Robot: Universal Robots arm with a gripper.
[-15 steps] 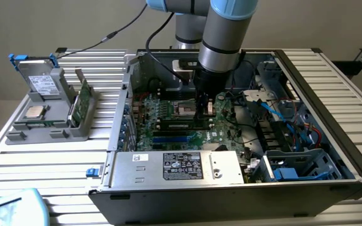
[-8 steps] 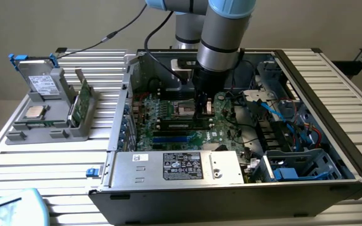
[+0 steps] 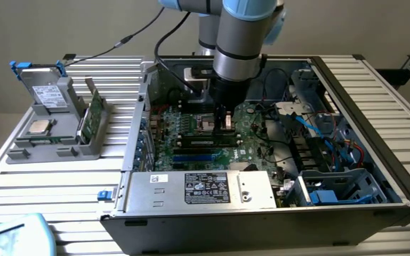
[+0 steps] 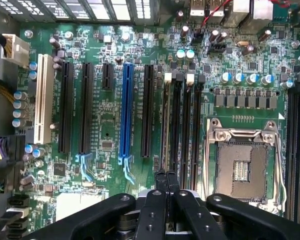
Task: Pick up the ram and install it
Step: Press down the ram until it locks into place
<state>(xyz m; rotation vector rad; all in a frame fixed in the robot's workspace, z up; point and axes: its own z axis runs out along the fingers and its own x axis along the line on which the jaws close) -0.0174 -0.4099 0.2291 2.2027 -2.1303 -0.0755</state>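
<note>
The ram (image 4: 165, 125) stands edge-on in the dark memory slot farthest from the empty CPU socket (image 4: 240, 167). In the exterior view the ram (image 3: 206, 142) is a dark stick lying across the motherboard (image 3: 251, 128). My gripper (image 4: 166, 176) is shut, and its black fingertips sit together over one end of that stick. I cannot tell whether they press on it. From outside, the gripper (image 3: 225, 127) reaches straight down into the open computer case (image 3: 375, 122), just by the socket.
A grey tray (image 3: 19, 154) on the exterior view's left holds a green expansion card (image 3: 91, 114), a silver CPU chip (image 3: 40, 126) and a drive (image 3: 48, 96). The power supply (image 3: 205, 189), cables (image 3: 311, 125) and a blue-latched drive cage (image 3: 332, 189) crowd the case. Expansion slots (image 4: 126, 110) lie beside the memory slots.
</note>
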